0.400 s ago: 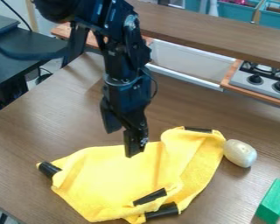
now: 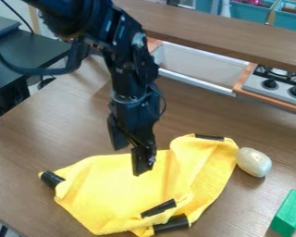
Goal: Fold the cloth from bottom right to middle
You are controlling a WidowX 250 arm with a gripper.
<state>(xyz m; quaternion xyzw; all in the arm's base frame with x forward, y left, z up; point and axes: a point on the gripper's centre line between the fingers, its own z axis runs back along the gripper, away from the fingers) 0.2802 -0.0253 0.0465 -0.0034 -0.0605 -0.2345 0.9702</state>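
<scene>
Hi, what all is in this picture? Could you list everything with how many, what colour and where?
Cloth: one, yellow, partly folded, mid-table
Black patches: four, black, on the cloth
Rounded object: one, whitish, right of the cloth
Block: one, green, lower right
Table: one, brown, beneath these
Ledge: one, brown, top
Stove: one, silvery, right
Bins: two, teal, top right
Side table: one, dark, left
Robot arm: one, black, upper left
Hand: one, black, open, over the cloth

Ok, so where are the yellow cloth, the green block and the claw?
Yellow cloth (image 2: 122,185): camera view, its broad middle.
Green block (image 2: 289,212): camera view, its visible middle.
Claw (image 2: 130,162): camera view, midway between its fingertips.
</scene>
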